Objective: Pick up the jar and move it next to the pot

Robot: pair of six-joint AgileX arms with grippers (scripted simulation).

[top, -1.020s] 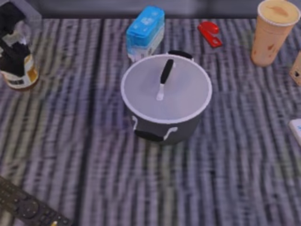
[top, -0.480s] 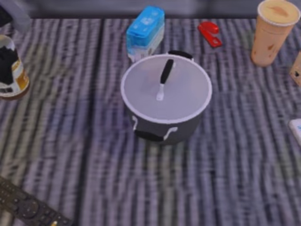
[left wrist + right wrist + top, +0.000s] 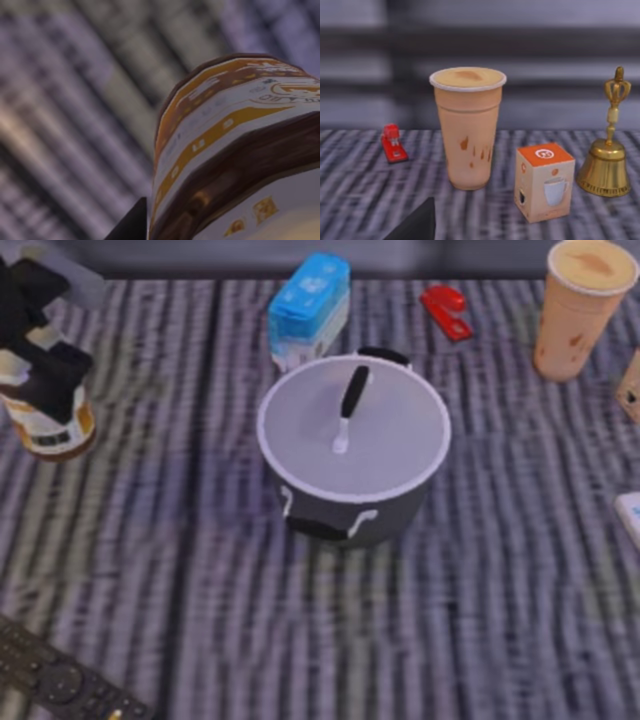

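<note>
**Left gripper holding the jar at the table's left edge, well apart from the pot**

Top view. The left gripper [image 3: 42, 345] is at the far left of the table, toward the back. Its dark fingers are closed against the upper part of the jar [image 3: 58, 425], which shows a white-and-yellow label band over dark brown contents. The jar's lid is hidden beneath the gripper. Whether the jar's base touches the striped tablecloth [image 3: 200, 600] cannot be told from above.

The pot [image 3: 352, 455] stands near the centre of the table, well apart from the jar, with open cloth between them. It is dark grey and upright, its pale, white-rimmed lid seated and the black-and-silver lid handle [image 3: 350, 405] on top. A blue-and-white box [image 3: 310, 308] lies just behind the pot. A red stapler [image 3: 446, 312] sits behind and to the right. A tall tan cup [image 3: 582, 305] stands at the back right corner. A black remote control [image 3: 60, 680] lies at the front left corner.

Left wrist view. The jar [image 3: 235, 150] fills the view at close range, its label and brown contents seen against the cloth beyond.

Right wrist view. The right arm does not show in the top view. Its camera faces the tan cup [image 3: 468, 127], the stapler [image 3: 393, 144], a small orange-topped mug box [image 3: 545, 182] and a brass hand bell [image 3: 608, 150]. The state of the right gripper cannot be told.
</note>
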